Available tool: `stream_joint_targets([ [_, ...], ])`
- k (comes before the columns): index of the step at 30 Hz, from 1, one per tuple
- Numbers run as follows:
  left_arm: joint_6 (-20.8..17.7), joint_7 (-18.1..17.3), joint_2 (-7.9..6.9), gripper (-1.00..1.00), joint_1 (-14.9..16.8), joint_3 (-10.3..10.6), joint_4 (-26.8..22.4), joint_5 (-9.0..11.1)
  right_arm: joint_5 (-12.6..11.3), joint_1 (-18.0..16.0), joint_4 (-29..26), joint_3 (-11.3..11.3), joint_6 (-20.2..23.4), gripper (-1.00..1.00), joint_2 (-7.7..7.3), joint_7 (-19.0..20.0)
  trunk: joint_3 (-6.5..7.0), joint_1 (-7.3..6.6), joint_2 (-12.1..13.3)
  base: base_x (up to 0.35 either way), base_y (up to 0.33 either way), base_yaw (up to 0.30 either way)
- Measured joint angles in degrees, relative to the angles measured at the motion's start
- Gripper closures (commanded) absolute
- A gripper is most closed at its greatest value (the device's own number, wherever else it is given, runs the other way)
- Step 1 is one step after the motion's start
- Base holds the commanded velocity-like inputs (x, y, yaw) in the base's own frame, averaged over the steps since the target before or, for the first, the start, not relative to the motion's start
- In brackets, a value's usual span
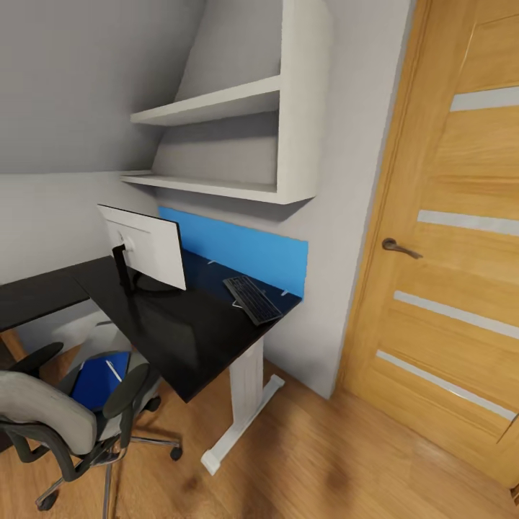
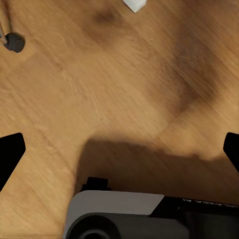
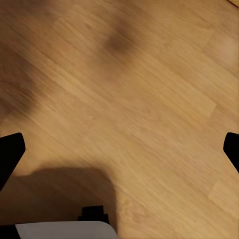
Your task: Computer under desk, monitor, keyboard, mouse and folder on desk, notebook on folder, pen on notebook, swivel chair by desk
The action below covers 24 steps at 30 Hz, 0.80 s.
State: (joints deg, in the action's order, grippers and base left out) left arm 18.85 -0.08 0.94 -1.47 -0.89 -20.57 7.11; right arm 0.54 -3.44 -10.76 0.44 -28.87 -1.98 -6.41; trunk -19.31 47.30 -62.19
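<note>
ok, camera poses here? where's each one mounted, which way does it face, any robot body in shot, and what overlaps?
Head: on the robot's head, facing forward and down at the desk, monitor, keyboard, swivel chair with the blue folder, and a door.
Left wrist: near the left gripper, facing down at the wood floor; jaws wide apart at the frame edges, a grey body part below.
Right wrist: near the right gripper, facing down at floor; jaws wide apart.
Shared: both wrist views show the wood floor.
</note>
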Motion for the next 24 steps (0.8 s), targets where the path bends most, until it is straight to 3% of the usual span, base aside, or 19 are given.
stream_joint_targets([
  [12,0.0,0.0,0.01,-1.00,0.0,0.0,0.0,0.0,0.0,0.0,0.0,0.1,0.0,-1.00,-0.35,0.0,0.00,0.00,0.0,0.000,0.000,0.018],
  [24,0.0,0.0,0.00,-1.00,0.0,0.0,0.1,0.0,0.0,0.0,0.0,0.2,0.0,-1.00,-0.24,-0.1,-0.03,0.00,0.0,0.000,0.000,0.246],
])
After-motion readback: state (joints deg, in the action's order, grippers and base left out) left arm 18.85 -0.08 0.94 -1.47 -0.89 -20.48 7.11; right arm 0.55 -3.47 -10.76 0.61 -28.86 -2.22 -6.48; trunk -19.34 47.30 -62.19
